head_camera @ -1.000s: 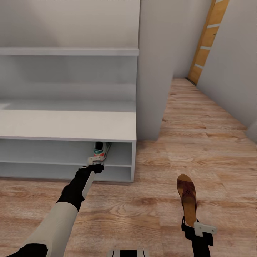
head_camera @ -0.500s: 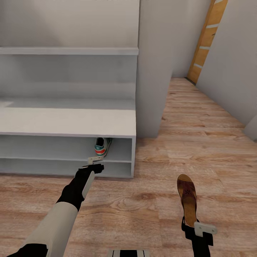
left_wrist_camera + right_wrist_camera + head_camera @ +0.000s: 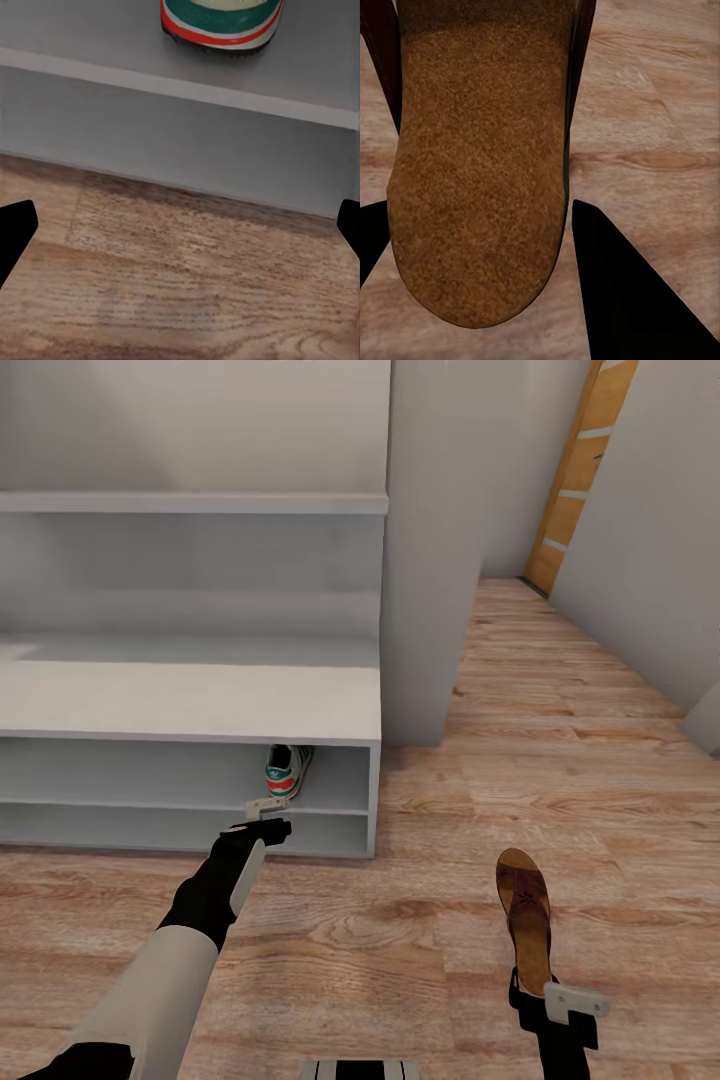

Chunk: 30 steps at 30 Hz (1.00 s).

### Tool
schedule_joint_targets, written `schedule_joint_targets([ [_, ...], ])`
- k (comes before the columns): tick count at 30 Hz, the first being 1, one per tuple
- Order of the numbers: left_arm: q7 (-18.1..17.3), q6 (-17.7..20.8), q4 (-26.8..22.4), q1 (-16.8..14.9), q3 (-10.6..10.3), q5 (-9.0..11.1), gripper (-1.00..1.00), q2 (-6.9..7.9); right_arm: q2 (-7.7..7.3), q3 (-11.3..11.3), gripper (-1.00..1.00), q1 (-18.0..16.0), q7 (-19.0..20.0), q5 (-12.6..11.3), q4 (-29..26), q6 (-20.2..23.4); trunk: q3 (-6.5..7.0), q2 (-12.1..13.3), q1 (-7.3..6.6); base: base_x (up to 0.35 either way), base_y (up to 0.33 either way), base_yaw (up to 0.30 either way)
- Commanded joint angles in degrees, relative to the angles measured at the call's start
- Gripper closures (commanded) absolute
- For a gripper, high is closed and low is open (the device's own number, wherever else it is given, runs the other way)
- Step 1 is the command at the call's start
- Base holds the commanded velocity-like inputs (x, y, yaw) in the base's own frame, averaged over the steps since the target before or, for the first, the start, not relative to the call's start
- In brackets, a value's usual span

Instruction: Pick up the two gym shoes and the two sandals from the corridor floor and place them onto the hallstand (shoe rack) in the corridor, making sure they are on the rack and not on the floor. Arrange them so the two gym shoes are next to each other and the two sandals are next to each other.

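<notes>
One gym shoe (image 3: 288,770) stands on the upper open shelf of the pale-grey hallstand (image 3: 190,705), near its right end, heel (image 3: 221,22) toward me. Just in front of that shelf, above the corridor floor (image 3: 400,940), my left gripper (image 3: 268,812) is open and empty; its fingertips (image 3: 15,232) stand wide apart. My right gripper (image 3: 538,992) is shut on the heel end of a maroon-brown sandal (image 3: 525,915), which points forward over the floor. The sandal's tan footbed (image 3: 480,165) lies between the right fingers (image 3: 615,285).
A grey wall pillar (image 3: 430,560) stands right beside the hallstand's right end. Past it the corridor runs on to a wooden door (image 3: 580,470), with a grey wall (image 3: 650,560) on the right. A floating shelf (image 3: 190,503) sits above the hallstand top.
The whole view shifted slightly in the first half second, the hallstand moving a little up in the picture. Both arms and the held sandal kept their places. Nothing moved since.
</notes>
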Motion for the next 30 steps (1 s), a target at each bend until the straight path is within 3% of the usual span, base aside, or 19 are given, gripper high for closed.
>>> schedule_joint_targets([
  [1, 0.0, 0.0, 0.0, 0.0, 0.0, 0.0, -1.00, 0.00, -0.07, 0.0, 1.00, 0.0, 0.1, -0.2, 0.1, -0.1, 0.00, 0.0, 0.00, -0.002, 0.000, 0.000],
  [30, 0.0, -0.1, 0.0, 0.0, -0.2, 0.0, -1.00, -0.05, -0.39, 0.0, 1.00, 0.0, 0.1, -0.1, 0.7, -0.1, 0.00, 0.0, 0.00, 0.000, 0.000, 0.000],
])
